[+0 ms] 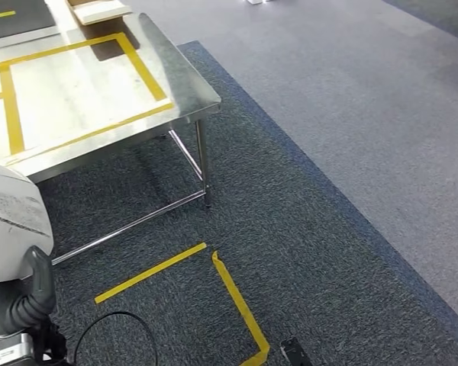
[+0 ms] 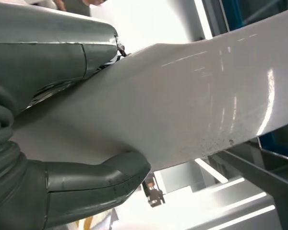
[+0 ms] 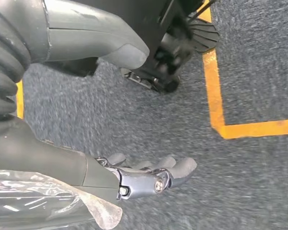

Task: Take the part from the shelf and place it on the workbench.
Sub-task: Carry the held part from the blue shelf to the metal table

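Left robot hand grips the white part; right robot hand hangs spread, holding nothing. With the desk at eleven o'clock, the smooth part might slip during the approach.

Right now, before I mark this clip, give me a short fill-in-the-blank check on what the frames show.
1. The left hand holds a smooth ____-coloured part.
2. The tape outlining a rectangle on the metal workbench is ____.
3. The right hand holds ____ and hangs over the carpet.
4. On the floor, yellow tape marks a ____.

Missing words: white; yellow; nothing; corner
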